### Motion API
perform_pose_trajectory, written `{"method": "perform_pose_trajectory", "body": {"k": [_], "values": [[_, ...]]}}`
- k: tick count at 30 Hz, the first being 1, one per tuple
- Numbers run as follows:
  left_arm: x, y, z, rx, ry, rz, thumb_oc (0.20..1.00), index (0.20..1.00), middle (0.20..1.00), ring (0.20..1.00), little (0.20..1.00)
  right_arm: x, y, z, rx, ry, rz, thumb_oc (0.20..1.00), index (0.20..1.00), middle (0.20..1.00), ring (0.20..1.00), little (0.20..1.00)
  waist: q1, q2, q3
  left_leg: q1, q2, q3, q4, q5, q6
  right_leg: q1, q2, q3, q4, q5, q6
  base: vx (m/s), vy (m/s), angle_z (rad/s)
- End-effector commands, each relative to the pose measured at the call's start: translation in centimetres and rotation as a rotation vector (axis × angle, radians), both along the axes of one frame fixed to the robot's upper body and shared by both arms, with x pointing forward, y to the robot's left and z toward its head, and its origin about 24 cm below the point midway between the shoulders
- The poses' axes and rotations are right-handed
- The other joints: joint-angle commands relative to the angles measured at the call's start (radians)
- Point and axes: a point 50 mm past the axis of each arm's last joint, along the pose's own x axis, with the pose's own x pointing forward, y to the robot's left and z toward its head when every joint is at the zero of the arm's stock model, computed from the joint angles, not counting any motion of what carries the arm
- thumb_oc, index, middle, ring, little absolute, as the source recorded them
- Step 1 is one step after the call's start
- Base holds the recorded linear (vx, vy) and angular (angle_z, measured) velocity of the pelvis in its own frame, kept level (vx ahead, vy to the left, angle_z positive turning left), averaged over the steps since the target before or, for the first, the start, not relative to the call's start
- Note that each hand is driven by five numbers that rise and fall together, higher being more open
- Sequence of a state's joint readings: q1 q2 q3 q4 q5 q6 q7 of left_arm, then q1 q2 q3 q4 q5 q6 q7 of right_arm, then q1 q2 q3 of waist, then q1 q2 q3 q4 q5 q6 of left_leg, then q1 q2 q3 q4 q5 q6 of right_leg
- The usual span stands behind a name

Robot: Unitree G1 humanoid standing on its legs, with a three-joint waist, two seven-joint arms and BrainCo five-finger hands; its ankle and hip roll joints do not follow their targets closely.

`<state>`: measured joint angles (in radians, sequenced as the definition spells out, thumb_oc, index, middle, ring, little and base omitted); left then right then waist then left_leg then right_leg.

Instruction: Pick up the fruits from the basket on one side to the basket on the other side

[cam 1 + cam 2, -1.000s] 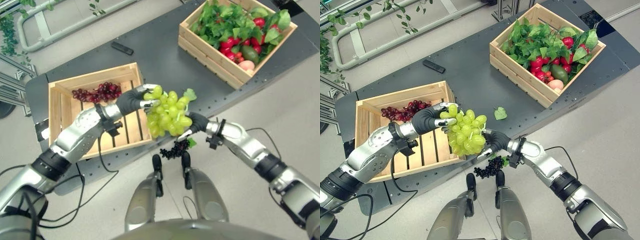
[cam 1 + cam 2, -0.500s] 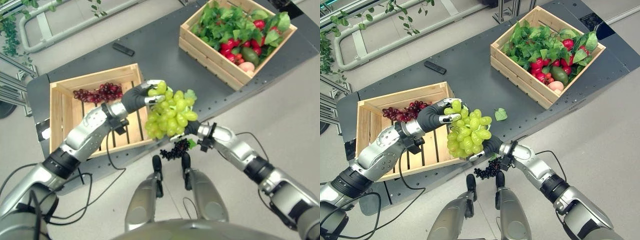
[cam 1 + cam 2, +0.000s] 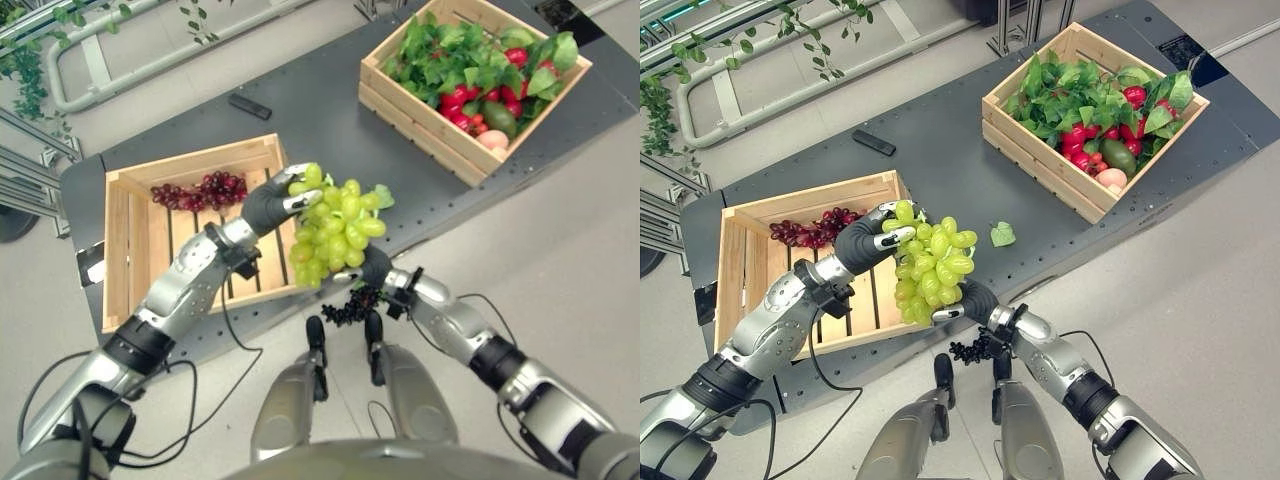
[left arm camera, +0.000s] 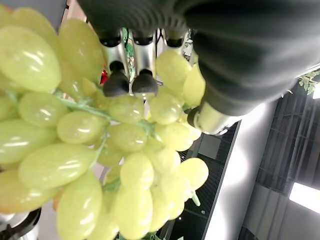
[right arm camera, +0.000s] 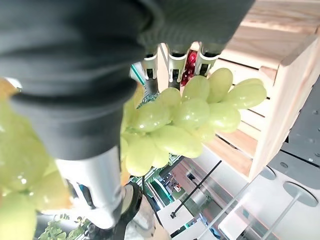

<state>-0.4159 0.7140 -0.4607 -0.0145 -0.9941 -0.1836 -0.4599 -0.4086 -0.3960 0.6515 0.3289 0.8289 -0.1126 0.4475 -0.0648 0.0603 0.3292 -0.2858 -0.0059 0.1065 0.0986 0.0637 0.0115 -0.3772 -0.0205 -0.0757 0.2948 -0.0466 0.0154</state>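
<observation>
The step in hand was the handover from the left hand to the right: a bunch of green grapes (image 3: 932,262) hung in the air over the right-hand rim of the near crate (image 3: 736,222), held by the left hand. The left hand (image 3: 868,240) had its fingers curled over the top of the bunch, dark tips (image 4: 131,83) pressed into the fruit. The right hand (image 3: 971,297) came in from below and on the side away from the crate; its fingers lay up against the grapes, but whether they were actually closed round them or only cradling the bunch could not be told.

Inside the crate, at its far end, lay a bunch of dark red grapes (image 3: 808,228). The full crate (image 3: 1042,170) of leaves, red fruit and an avocado stood well beyond the near crate, to its right across the dark table (image 3: 940,150). A loose green leaf (image 3: 1002,236) lay on the table just right of the bunch, and a small dark grape cluster (image 3: 974,348) lay on the floor below the table edge.

As a judgement, the next move called for making sure the right hand was closed round the bunch, and only then loosening the left, since the cluster looked floppy.
</observation>
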Motion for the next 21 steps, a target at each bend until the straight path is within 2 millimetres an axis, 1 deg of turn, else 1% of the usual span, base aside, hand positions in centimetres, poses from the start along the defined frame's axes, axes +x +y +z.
{"method": "perform_pose_trajectory", "body": {"k": [1, 6, 9, 11, 12, 21], "values": [[-0.3, -0.7, 2.5, -0.083, -0.144, -0.021, 0.2, 0.2, 0.2, 0.2, 0.2, 0.3, 1.8, 2.3, 0.164, -0.059, 0.008, 1.0, 1.0, 1.0, 1.0, 1.0, 0.0, -0.015, -0.022, 0.082, -0.002, -0.009, 0.04, -0.111, -0.006, 0.067, -0.04, 0.01, -0.018, 0.01, 0.082, 0.0, 0.0, 0.0], [-0.4, -0.8, 2.3, -0.093, -0.139, -0.02, 0.2, 0.2, 0.2, 0.2, 0.2, 0.4, 1.9, 2.6, 0.193, -0.062, -0.006, 1.0, 1.0, 1.0, 1.0, 1.0, 0.0, -0.012, -0.024, 0.082, -0.003, -0.008, 0.044, -0.114, -0.005, 0.068, -0.04, 0.01, -0.016, 0.008, 0.081, 0.0, 0.0, 0.0], [-0.5, -0.9, 1.9, -0.111, -0.117, -0.02, 0.2, 0.2, 0.2, 0.2, 0.2, 0.6, 2.1, 3.0, 0.265, -0.039, -0.028, 1.0, 1.0, 1.0, 1.0, 1.0, 0.001, -0.009, -0.025, 0.086, -0.003, -0.006, 0.043, -0.115, -0.005, 0.07, -0.041, 0.013, -0.018, 0.008, 0.082, 0.0, 0.0, 0.0], [-0.5, -0.9, 1.8, -0.114, -0.114, -0.021, 0.2, 0.2, 0.2, 0.2, 0.2, 0.6, 2.1, 3.0, 0.276, -0.035, -0.034, 1.0, 1.0, 1.0, 1.0, 1.0, 0.001, -0.008, -0.026, 0.087, -0.003, -0.005, 0.042, -0.115, -0.005, 0.071, -0.041, 0.013, -0.02, 0.009, 0.082, 0.0, 0.0, 0.0], [-0.6, -0.9, 1.6, -0.115, -0.103, -0.026, 0.2, 0.2, 0.2, 0.2, 0.2, 0.7, 2.2, 3.1, 0.313, -0.02, -0.046, 1.0, 1.0, 1.0, 1.0, 1.0, 0.002, -0.006, -0.027, 0.088, -0.003, -0.004, 0.042, -0.115, -0.004, 0.073, -0.041, 0.014, -0.02, 0.01, 0.082, 0.0, 0.0, 0.0], [-0.6, -1.2, 1.2, -0.109, -0.083, -0.044, 0.2, 0.2, 0.2, 0.2, 0.2, 0.8, 2.4, 3.4, 0.347, -0.015, -0.057, 1.0, 1.0, 1.0, 1.0, 1.0, 0.001, -0.002, -0.028, 0.09, -0.006, -0.004, 0.042, -0.117, -0.006, 0.076, -0.041, 0.013, -0.021, 0.009, 0.081, 0.0, 0.0, 0.0]]}}
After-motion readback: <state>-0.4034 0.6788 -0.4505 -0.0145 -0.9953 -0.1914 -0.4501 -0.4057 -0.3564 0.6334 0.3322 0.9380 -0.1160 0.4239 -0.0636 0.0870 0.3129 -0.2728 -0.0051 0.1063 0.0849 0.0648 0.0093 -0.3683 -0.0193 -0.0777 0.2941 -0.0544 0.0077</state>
